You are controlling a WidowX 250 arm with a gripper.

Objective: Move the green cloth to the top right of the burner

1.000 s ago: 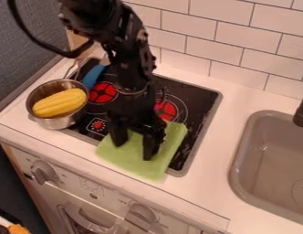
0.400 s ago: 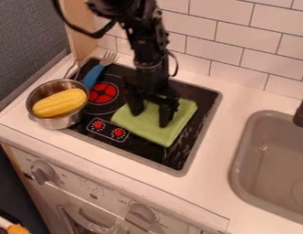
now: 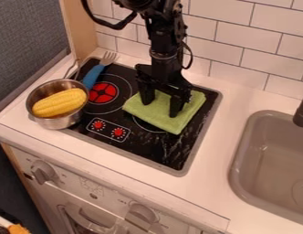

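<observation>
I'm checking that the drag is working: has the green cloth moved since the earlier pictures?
Yes. The green cloth has slid up and right across the stovetop, away from the two red printed knobs.

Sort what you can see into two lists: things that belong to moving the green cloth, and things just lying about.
Part of the job:
- green cloth
- burner
- hand

Just lying about:
- pot
- corn
- fork
</observation>
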